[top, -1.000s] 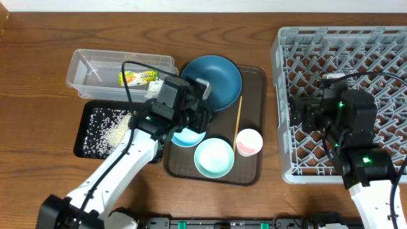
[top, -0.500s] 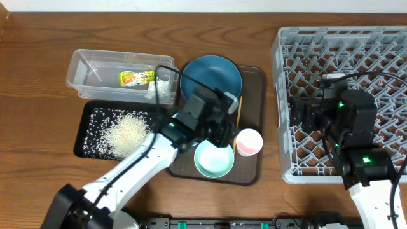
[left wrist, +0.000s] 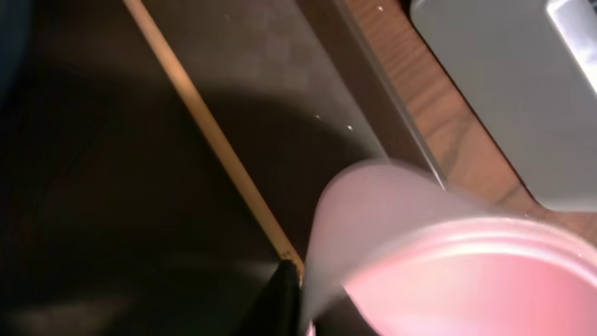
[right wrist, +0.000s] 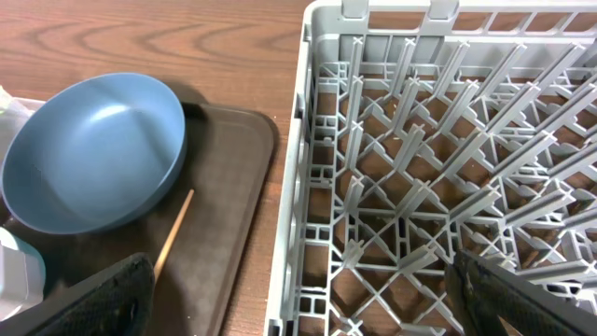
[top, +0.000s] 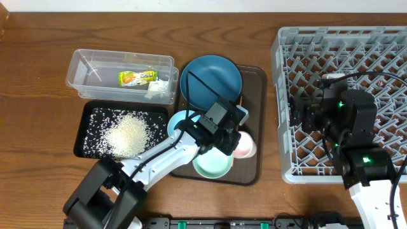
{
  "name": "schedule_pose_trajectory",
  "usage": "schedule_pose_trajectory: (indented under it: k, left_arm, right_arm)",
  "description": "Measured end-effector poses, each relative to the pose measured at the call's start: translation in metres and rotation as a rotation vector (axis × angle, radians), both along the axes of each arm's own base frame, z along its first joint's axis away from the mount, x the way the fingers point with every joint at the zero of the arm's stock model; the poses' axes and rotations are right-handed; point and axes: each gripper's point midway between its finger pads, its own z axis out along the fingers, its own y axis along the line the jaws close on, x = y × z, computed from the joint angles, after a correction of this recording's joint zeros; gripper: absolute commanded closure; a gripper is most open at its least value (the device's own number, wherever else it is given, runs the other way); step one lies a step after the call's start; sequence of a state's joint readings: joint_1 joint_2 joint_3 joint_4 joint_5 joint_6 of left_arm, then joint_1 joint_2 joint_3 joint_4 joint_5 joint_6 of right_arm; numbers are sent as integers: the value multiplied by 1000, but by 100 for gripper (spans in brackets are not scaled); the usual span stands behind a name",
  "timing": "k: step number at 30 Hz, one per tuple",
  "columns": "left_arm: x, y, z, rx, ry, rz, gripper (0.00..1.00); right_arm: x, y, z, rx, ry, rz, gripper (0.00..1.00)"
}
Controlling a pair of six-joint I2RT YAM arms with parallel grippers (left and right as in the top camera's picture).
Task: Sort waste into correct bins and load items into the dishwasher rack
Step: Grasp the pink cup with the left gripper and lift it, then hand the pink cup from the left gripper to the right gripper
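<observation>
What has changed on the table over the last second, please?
The left hand swung right across the brown tray, from the white-blue bowl to the pink cup, and closed at its rim. The right hand stayed open over the dishwasher rack.

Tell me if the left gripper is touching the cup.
Touching. In the left wrist view a dark finger of the left gripper lies flush against the cup wall, jaws shut on its rim.
</observation>
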State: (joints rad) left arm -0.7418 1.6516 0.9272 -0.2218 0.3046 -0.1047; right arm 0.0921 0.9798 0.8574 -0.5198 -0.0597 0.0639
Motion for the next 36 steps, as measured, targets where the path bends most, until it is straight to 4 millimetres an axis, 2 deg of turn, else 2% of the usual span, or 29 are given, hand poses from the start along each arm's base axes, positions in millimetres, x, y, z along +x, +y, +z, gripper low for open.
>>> schedule_pose_trajectory:
  k: [3,6,8,15,19,22,25,28,31,36]
  left_arm:
    - [7,4,1,22,-30,24,94]
    - [15,10,10,19,-62,57,94]
    - [25,16,25,-10,-88,107,94]
    - [88,57,99,-265,-150,377,94]
    - [108,76,116,-411,-92,443,94]
    - [116,87,127,-521,-34,450,94]
    - [117,91,137,-640,40,404,94]
    - [114,91,148,-749,98,312,94]
    - [103,86,155,-826,163,204,94]
    - [82,71,155,-873,272,87,94]
  right_arm:
    - [0,0,0,0,0,0,1]
    - [0,0,0,0,0,0,1]
    - [0,0,0,0,0,-1,1]
    - [6,-14,-4,-40,5,-75,1]
    - [21,-9,-15,-13,20,-68,1]
    - [35,16,-22,51,19,59,1]
    - [39,56,-23,130,-3,298,1]
    - [27,97,-18,216,-43,586,1]
    - [11,124,-9,294,-102,822,1]
    - [0,140,-2,351,-174,990,1]
